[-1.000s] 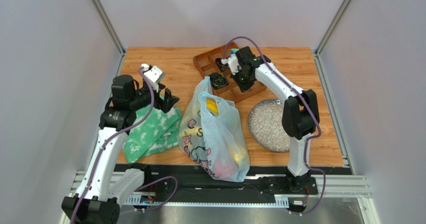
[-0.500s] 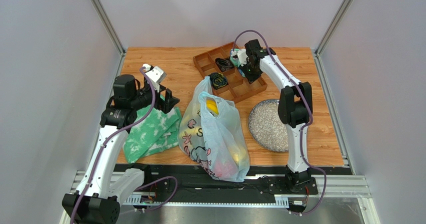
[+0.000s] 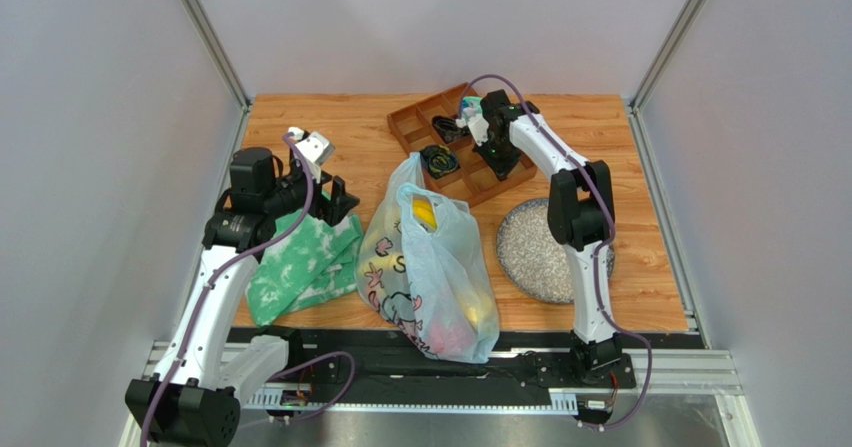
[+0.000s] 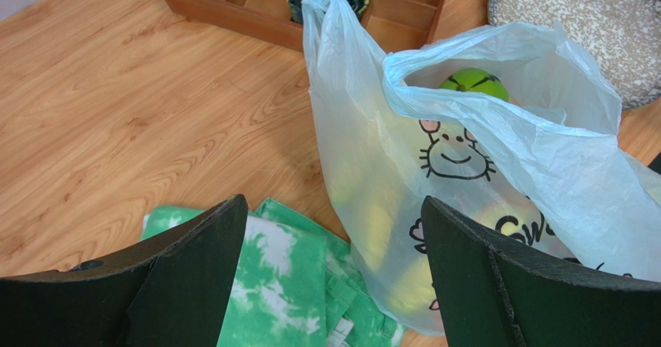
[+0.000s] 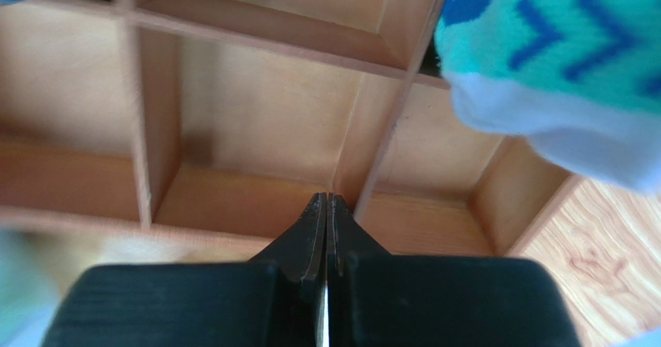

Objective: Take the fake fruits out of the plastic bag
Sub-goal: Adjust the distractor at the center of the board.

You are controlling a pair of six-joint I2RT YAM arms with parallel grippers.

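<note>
The pale-blue plastic bag [image 3: 432,267] lies in the middle of the table with its mouth toward the back. Yellow fruit [image 3: 424,210] shows in the mouth, and more yellow and pink shapes show through near the front. In the left wrist view the bag [image 4: 496,168] holds a green fruit [image 4: 475,83] at its opening. My left gripper [image 3: 335,199] is open and empty above the cloth, left of the bag; in its own view the left gripper [image 4: 333,277] stands between cloth and bag. My right gripper [image 5: 327,199] is shut and empty over the wooden tray [image 3: 412,124].
A green-and-white cloth [image 3: 300,262] lies left of the bag. The wooden compartment tray holds dark items [image 3: 437,160] and a teal-and-white sock [image 5: 558,60]. A speckled grey plate [image 3: 530,252] sits right of the bag. Grey walls close three sides.
My right gripper has come lower and shifted a little, still over the wooden tray at the rear. My left gripper has barely moved. The bag is unchanged.
</note>
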